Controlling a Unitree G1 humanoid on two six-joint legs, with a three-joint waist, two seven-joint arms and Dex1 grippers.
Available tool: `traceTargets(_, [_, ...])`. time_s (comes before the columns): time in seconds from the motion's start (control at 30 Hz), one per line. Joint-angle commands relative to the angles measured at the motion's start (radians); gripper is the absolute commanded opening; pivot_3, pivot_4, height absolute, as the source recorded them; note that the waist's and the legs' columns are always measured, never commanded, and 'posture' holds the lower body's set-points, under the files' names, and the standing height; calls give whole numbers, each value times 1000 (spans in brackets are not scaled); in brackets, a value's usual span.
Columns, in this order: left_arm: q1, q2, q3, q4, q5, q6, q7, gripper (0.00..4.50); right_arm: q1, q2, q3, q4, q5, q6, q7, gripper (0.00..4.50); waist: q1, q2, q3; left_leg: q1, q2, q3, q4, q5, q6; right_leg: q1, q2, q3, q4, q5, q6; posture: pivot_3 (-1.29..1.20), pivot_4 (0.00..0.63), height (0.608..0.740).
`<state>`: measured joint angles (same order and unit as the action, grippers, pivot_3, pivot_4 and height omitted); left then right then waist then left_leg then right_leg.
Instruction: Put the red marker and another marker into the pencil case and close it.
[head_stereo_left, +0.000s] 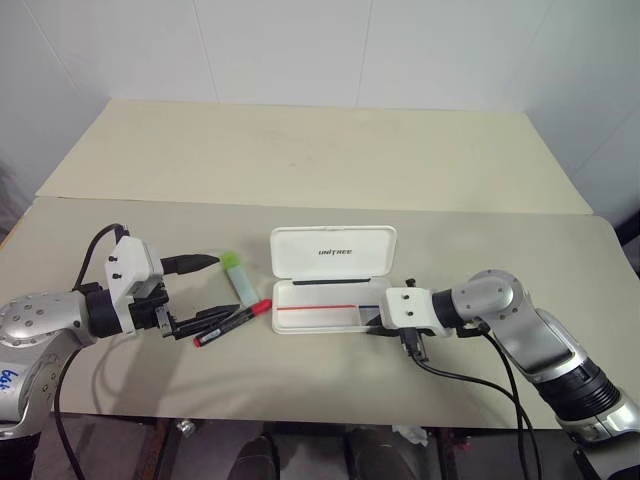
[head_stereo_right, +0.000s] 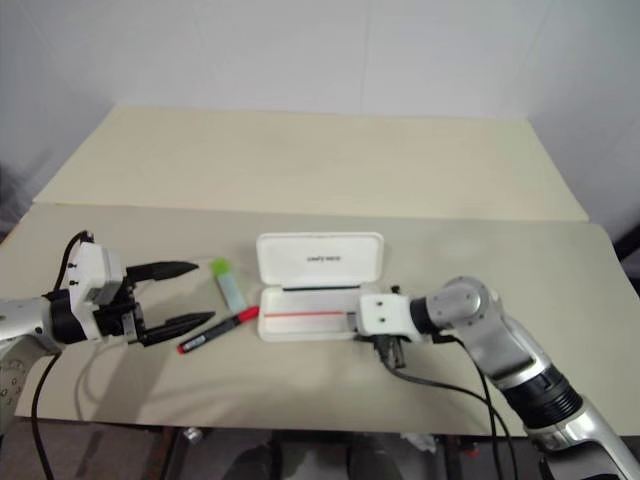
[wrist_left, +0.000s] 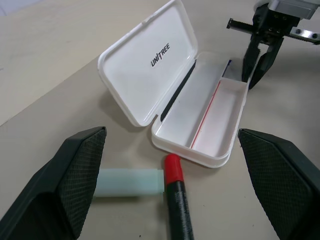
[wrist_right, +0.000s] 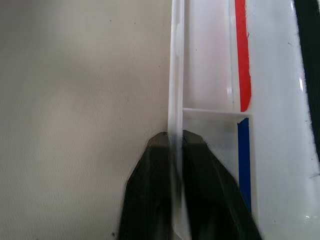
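The white pencil case (head_stereo_left: 333, 250) lies open mid-table, its lid tipped back and its tray (wrist_left: 215, 115) showing a red and blue stripe. The red marker (head_stereo_left: 232, 323) lies slanted just left of the tray, its red cap (wrist_left: 172, 167) close to the tray's corner. The mint marker with the green cap (head_stereo_left: 240, 282) lies beside it, one end by the red cap. My left gripper (head_stereo_left: 224, 285) stands wide open, its fingers (wrist_left: 75, 180) either side of both markers. My right gripper (wrist_right: 176, 145) pinches the tray's front wall at the case's right end.
The beige table (head_stereo_left: 150, 240) I work on butts against a second beige table (head_stereo_left: 300, 170) behind it, with a white wall beyond. A black cable (head_stereo_left: 470, 378) hangs from my right wrist over the front edge.
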<state>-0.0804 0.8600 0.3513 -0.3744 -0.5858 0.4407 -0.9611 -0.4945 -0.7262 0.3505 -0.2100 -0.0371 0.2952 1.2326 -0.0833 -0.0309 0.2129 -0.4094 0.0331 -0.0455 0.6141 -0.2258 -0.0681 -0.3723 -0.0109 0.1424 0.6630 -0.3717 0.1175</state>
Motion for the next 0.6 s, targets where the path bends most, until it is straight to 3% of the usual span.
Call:
traceTargets(0.03, [-16,-4,1,-7,-10,-16,-5,4500,6,3,3,-30,5,-3,-13,1925,0,0,0,0,0,0,0,0,0,0,0,0,0,0,0,0,150,740])
traceTargets(0.3, [-30,-11,-14,-1,-7,-21,-6,4500,-9,-16,-18,1,19,-25,-13,4480,1,-1,0,0,0,0,0,0,0,1,0,0,-1,0,0,0,150,740])
traceTargets(0.6, [-23,-19,-9,6,-1,-28,-3,4500,-12,-36,-62,-29,110,1,18,4480,1,-1,0,0,0,0,0,0,0,1,0,0,-1,0,0,0,150,740])
